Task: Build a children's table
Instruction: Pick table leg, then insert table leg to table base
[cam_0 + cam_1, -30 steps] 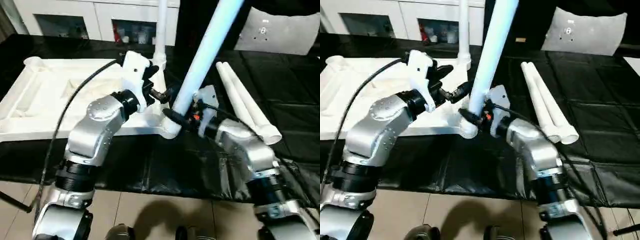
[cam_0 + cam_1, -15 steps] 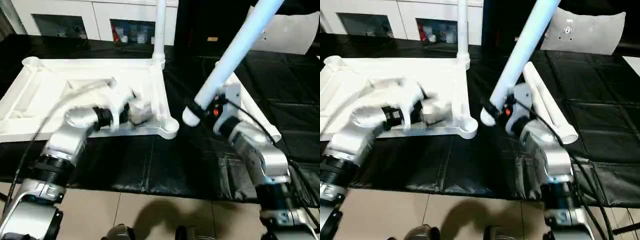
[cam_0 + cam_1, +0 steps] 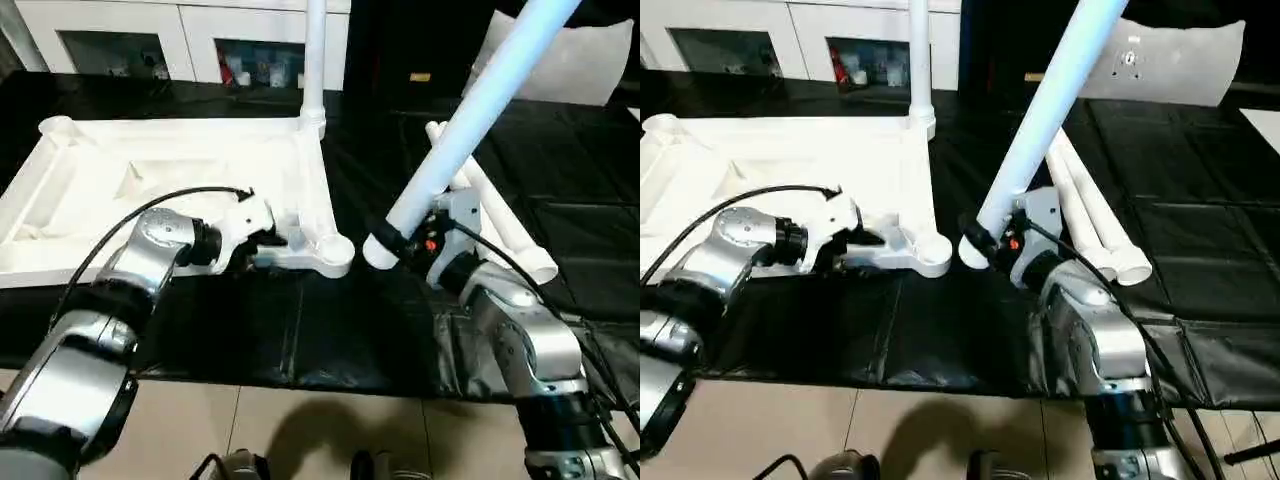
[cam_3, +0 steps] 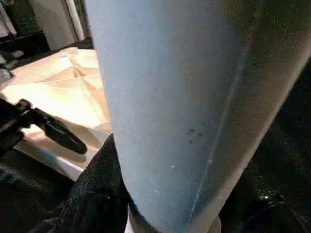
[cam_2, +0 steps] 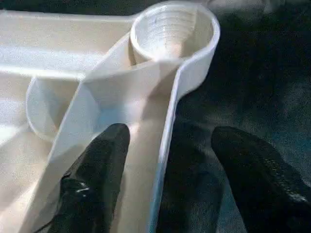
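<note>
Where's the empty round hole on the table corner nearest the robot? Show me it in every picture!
Left eye view: the empty round white plastic corner socket is at the near right corner of the upturned white table top, mid-picture.
Right eye view: same corner, slightly left of centre.
Left wrist view: just beyond the two black fingers.
Shared landmark: the left gripper, open astride the rim leading to the socket.

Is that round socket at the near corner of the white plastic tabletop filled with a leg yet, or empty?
Empty. The near corner socket shows an open ribbed hollow, and the white tubular leg held by the right gripper hangs tilted beside it, not inserted.
</note>
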